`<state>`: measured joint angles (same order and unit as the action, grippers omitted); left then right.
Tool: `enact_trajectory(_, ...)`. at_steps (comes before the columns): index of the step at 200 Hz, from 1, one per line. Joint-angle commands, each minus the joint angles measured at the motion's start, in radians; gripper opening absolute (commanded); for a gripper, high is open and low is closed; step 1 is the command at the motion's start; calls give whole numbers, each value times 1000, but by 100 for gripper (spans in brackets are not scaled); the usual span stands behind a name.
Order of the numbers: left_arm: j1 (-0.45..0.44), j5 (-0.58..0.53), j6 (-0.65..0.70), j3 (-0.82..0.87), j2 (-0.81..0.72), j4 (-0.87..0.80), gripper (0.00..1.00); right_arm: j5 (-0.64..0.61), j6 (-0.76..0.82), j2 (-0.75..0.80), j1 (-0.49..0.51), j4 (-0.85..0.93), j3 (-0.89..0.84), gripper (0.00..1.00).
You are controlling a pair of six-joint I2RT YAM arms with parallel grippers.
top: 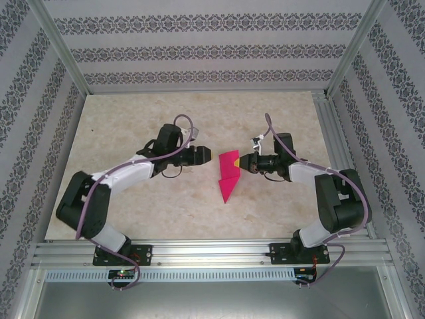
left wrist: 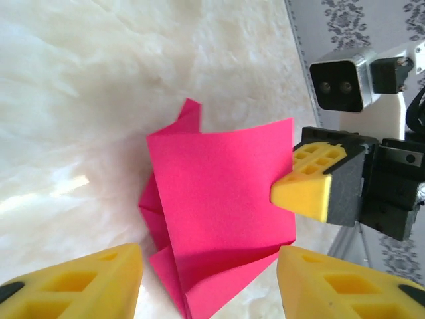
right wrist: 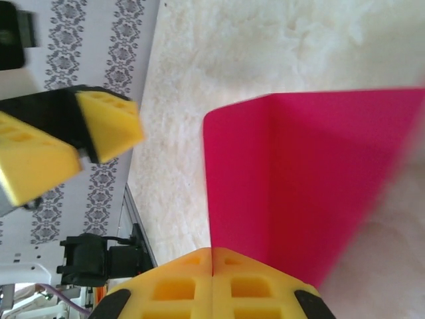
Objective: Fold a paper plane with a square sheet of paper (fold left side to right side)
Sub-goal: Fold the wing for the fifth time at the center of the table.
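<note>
Between the two pincers, above the bench (top: 133, 119), hangs the sheet of paper (top: 229, 176), a pink wedge. The right pincer (top: 244, 161) clamps its lifted right flap. The left pincer (top: 207, 155) gapes just beside its left edge. The long axis runs crosswise to both pincers, with the tip toward the arm bases. The fold likely needs matched edges before creasing.

Magenta-pink sheet of paper (top: 229, 176) folded into pointed wedge, tip toward near side, upper flap raised
</note>
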<state>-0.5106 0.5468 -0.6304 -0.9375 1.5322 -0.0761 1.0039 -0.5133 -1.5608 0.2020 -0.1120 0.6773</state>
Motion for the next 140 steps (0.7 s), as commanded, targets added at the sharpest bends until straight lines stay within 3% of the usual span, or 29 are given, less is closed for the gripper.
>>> enact_trajectory(1,-17,-149,135,-32,-97,-208,60,-104,-50,-10,10,99,42,1)
enact_trajectory(27,-114,-227,167,-16,-161,-273,61,-196,-118,-13,10,172,52,1)
enact_trajectory(62,-289,-290,122,30,-137,-219,60,-237,-173,-35,11,215,60,1)
enact_trajectory(103,-441,-387,127,-68,19,-247,60,-267,-183,-45,12,265,73,1)
enact_trajectory(140,-501,-484,156,-183,159,-327,61,-274,-189,-39,17,285,79,2)
